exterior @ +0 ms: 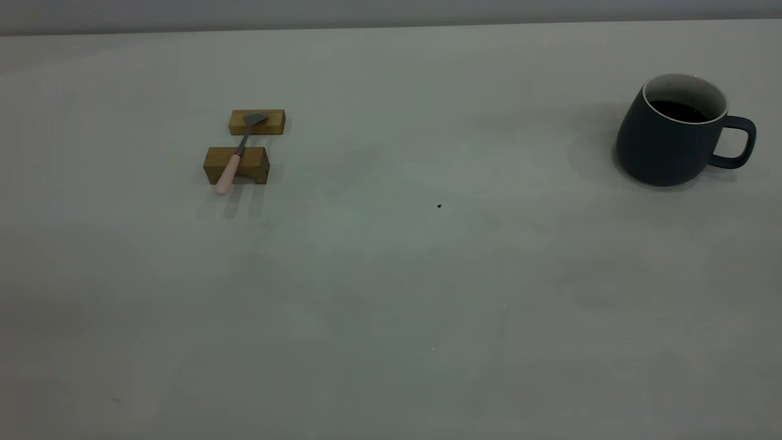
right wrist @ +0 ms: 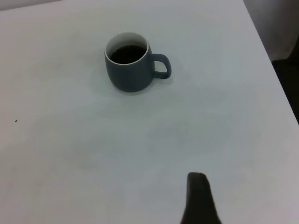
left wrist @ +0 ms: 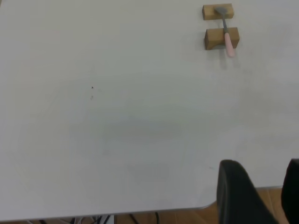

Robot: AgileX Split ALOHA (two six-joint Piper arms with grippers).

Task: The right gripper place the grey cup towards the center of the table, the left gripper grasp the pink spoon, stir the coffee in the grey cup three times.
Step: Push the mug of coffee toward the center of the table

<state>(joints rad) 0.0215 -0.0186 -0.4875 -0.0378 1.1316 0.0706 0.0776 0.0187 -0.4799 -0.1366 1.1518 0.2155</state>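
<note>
The grey cup (exterior: 666,143) stands upright at the far right of the table (exterior: 391,275), its handle pointing right and dark coffee (exterior: 678,111) inside. At the left, the pink spoon (exterior: 235,160) lies across two wooden blocks, its bowl on the far block and its pink handle sticking out over the near one. Neither gripper shows in the exterior view. My left gripper (left wrist: 261,164) hangs open and empty over the table's near edge, far from the pink spoon (left wrist: 227,39). My right gripper (right wrist: 200,189) is well short of the grey cup (right wrist: 131,70).
The far wooden block (exterior: 257,122) and the near arched wooden block (exterior: 236,165) carry the spoon. A tiny dark speck (exterior: 438,206) marks the table's middle. The table's corner and wooden floor (left wrist: 187,217) show under the left gripper. The table's right edge (right wrist: 275,70) runs past the cup.
</note>
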